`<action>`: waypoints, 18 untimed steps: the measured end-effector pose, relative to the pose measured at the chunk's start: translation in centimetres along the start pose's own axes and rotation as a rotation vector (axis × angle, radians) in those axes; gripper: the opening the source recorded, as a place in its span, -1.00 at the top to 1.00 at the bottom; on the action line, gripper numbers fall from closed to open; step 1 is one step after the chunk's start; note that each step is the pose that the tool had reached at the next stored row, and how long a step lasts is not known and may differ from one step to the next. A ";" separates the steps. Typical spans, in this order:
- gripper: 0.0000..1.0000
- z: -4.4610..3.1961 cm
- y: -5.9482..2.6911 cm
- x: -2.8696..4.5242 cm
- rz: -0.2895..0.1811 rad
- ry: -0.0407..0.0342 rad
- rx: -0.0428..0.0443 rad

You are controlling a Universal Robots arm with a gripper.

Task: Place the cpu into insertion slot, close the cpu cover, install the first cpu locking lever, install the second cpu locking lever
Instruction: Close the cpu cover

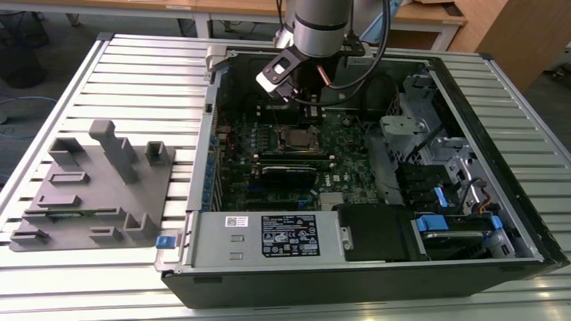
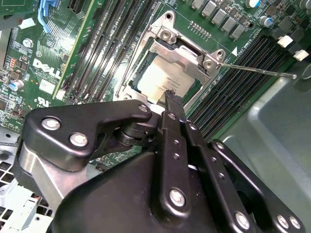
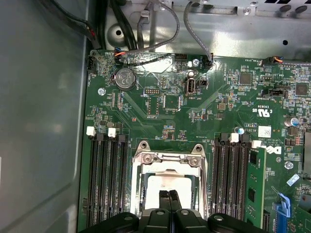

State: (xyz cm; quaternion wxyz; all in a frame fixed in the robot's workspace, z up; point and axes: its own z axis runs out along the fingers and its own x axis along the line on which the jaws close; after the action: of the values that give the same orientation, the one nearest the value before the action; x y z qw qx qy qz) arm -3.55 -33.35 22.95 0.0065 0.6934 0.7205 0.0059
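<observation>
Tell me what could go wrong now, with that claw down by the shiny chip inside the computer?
The shut gripper is right at the cpu, which shows through the cpu cover; an off-centre push might shift or scratch the chip. The thin locking lever sticks out loose over the memory slots, so the arm could catch and bend it.

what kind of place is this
Probably a robotics lab or workshop: a robot arm reaches into an open computer case on a slatted metal table, with wooden desks behind.
</observation>
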 end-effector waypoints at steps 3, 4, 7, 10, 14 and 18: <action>0.79 0.00 0.00 0.00 0.000 0.0000 0.0000; 0.79 0.00 0.00 0.00 0.000 0.0000 0.0000; 0.79 0.00 0.00 0.00 0.000 0.0000 0.0000; 0.79 0.00 0.00 0.00 -0.003 0.0000 0.0000; 0.79 0.01 0.00 0.00 -0.014 0.0002 0.0000; 0.79 0.01 0.00 0.00 -0.024 0.0004 0.0000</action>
State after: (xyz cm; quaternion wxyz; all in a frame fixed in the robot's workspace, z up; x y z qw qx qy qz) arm -3.55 -33.35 22.94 0.0065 0.6848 0.7287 0.0060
